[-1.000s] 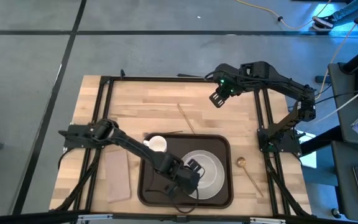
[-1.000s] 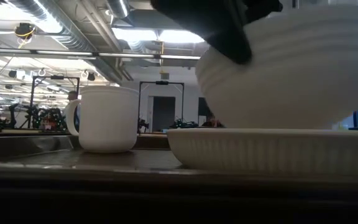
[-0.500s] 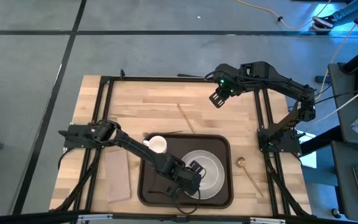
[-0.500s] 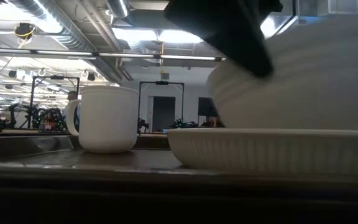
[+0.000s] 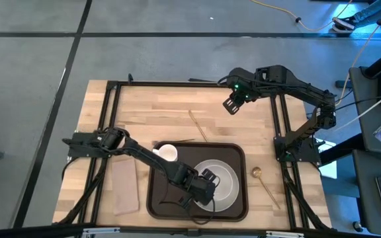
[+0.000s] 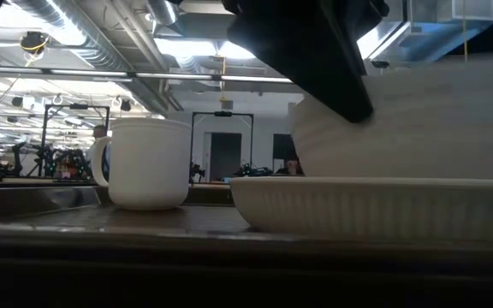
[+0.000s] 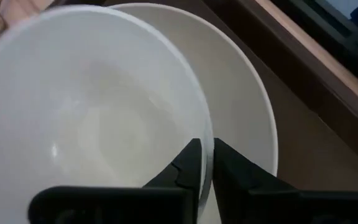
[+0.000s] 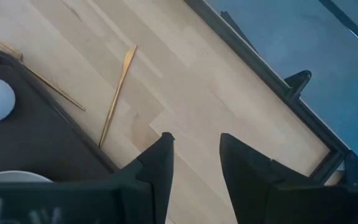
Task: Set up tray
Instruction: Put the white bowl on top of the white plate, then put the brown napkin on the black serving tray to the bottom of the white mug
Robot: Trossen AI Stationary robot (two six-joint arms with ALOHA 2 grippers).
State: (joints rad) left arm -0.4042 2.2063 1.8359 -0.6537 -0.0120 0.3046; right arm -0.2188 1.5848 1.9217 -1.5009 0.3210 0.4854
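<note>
The table is showing one tray (image 5: 156,198), one plate (image 5: 230,192), one bowl (image 7: 86,124), one mug (image 5: 167,153), one napkin (image 5: 124,187) — and three golden utensils (image 5: 198,125), two grippers.

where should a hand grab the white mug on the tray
Probably by its wall, coming down from above: the mug stands upright and open-topped at the tray's far-left corner, so one finger can go inside the rim and one outside. The left hand already grips the bowl that way. The mug's handle sticks out sideways, a smaller target. The right hand waits apart.
</note>
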